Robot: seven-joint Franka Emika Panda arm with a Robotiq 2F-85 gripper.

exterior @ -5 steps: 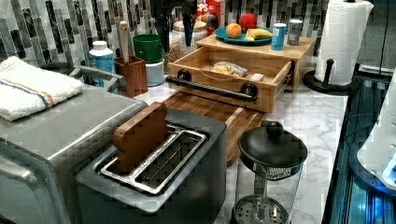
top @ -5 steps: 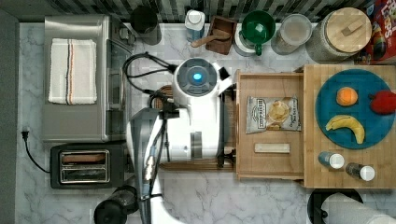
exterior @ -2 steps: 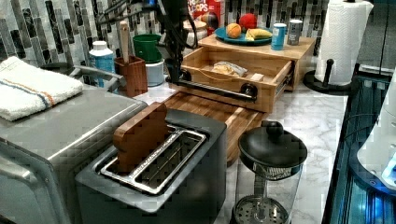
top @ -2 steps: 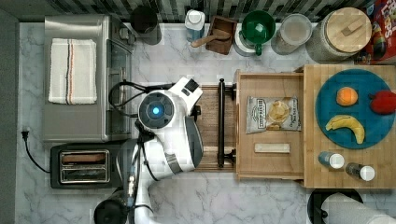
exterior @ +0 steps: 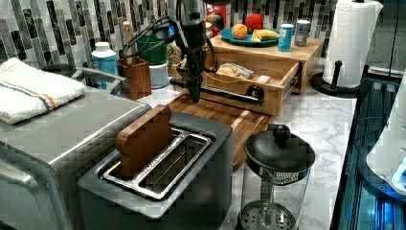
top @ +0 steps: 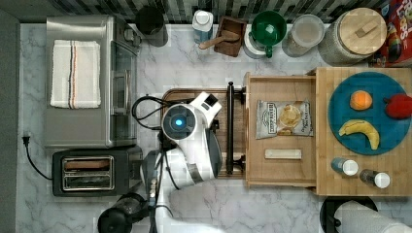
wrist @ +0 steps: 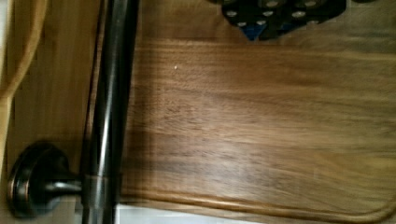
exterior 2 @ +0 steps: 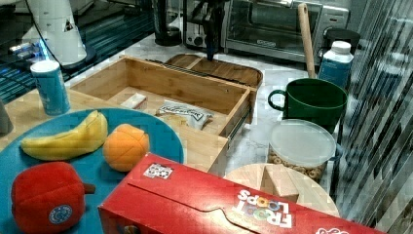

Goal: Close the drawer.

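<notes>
The jaws are nearly shut; the gripper [exterior: 196, 93] hangs point-down over the dark wooden tray [top: 194, 94], just beside the drawer's black bar handle [top: 230, 128], on the side away from the drawer. Nothing is held, as far as I can judge. In the wrist view the handle [wrist: 109, 93] runs close alongside the tray surface, with one round mounting post [wrist: 35, 186] visible.

The drawer [top: 282, 87] stands pulled well out from under the top board [top: 323, 126] that bears the blue plate [top: 340, 107]. It holds a chip bag [top: 284, 119] and a small pale block [top: 283, 154].

Hazards I would watch:

- Off-centre push. Contact in the top view appears set near the middle of the bar. Pushing toward one end could skew the drawer on its runners and jam it.
- Tip height. The tip sits well clear of the tray. Driving forward much lower could drag on the tray and shift it on the bench [top: 194, 58].
- Riding over the bar. If the tip is above the bar's mid-height, it may slip over the top and strike the drawer front.
- Excess force at end of travel may jolt the fruit and shakers [top: 346, 166] on the top board.
</notes>
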